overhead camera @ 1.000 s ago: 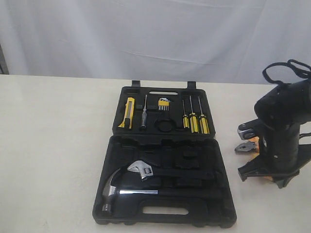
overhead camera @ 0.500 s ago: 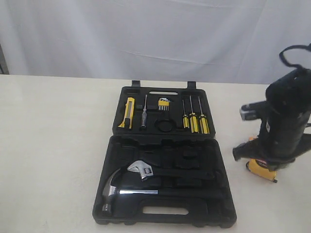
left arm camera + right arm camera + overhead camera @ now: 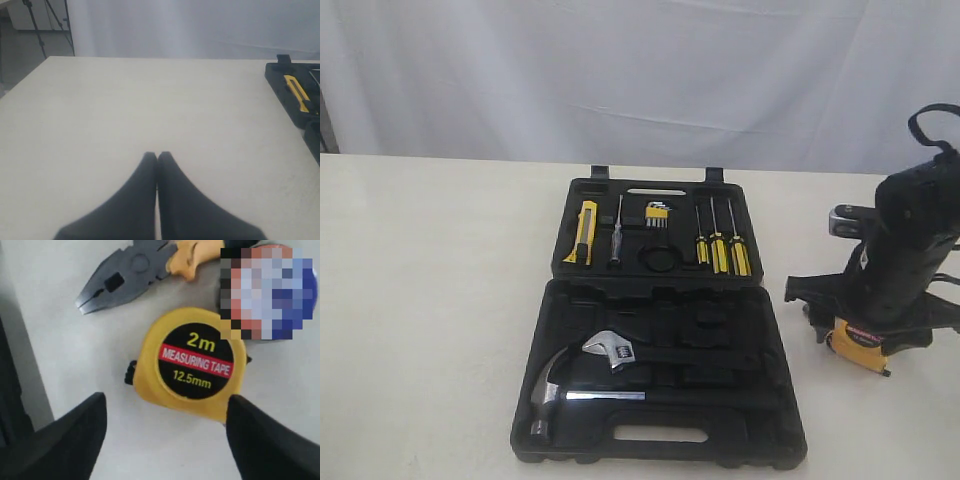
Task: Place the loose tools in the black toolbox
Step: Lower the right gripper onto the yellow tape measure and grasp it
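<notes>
The black toolbox [image 3: 765, 400] lies open in the middle of the table. A yellow-black utility knife [image 3: 582, 232] sits in a slot of its far half and also shows in the left wrist view [image 3: 296, 92]. To the right of the box, on the table, a square yellow tape measure [image 3: 190, 362] [image 3: 855, 345] lies flat. Beside it are the orange-handled pliers [image 3: 130, 270] and a blurred tape roll [image 3: 267, 290]. My right gripper [image 3: 165, 407] [image 3: 870, 312] hangs open just over the tape measure, holding nothing. My left gripper [image 3: 157, 156] is shut and empty over bare table.
A steel hammer [image 3: 560, 385] and an adjustable wrench [image 3: 610, 350] lie in the near half of the box. Three screwdrivers [image 3: 720, 248] and hex keys [image 3: 657, 213] sit in the far half. A white curtain [image 3: 640, 70] hangs behind the table.
My right gripper has gone from shut to open. Its arm has shifted left and now hangs over the tape measure.
</notes>
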Controlling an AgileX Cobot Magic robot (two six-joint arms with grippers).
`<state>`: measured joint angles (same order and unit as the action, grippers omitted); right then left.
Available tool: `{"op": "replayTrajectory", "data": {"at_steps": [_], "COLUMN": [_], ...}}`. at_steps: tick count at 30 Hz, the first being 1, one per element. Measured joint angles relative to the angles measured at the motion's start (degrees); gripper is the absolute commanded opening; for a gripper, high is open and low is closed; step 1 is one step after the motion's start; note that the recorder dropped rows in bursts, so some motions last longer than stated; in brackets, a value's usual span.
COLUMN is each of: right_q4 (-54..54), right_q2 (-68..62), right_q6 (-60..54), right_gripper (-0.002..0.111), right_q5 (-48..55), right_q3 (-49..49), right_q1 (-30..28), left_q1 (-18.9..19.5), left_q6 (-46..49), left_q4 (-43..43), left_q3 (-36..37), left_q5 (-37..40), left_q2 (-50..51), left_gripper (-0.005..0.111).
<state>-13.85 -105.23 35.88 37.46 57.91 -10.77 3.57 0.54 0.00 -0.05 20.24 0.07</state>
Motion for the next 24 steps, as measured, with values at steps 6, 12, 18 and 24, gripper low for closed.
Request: {"op": "replayTrajectory", "data": {"at_steps": [6, 12, 18, 24], "right_q4": [2.51, 2.62, 1.64, -2.44], "right_q2": [-1.87, -1.87, 1.73, 3.52], "right_q6": [0.43, -0.3, -0.7, 2.53], "right_gripper": [0.073, 0.073, 0.073, 0.073], "right_q5": [-3.49, -1.97, -1.42, -1.21], "right_q3": [0.19, 0.19, -0.01, -0.01], "right_q1": [-0.1, -0.72, -0.72, -0.8], "left_q1": [0.0, 0.0, 0.0, 0.0], "left_q6": [0.0, 0.0, 0.0, 0.0], "left_q4": [0.0, 0.0, 0.0, 0.0], "left_q3": [0.0, 0.0, 0.0, 0.0], "left_q5": [0.0, 0.0, 0.0, 0.0], "left_q2": [0.0, 0.0, 0.0, 0.0], "left_gripper": [0.0, 0.0, 0.0, 0.0]}}
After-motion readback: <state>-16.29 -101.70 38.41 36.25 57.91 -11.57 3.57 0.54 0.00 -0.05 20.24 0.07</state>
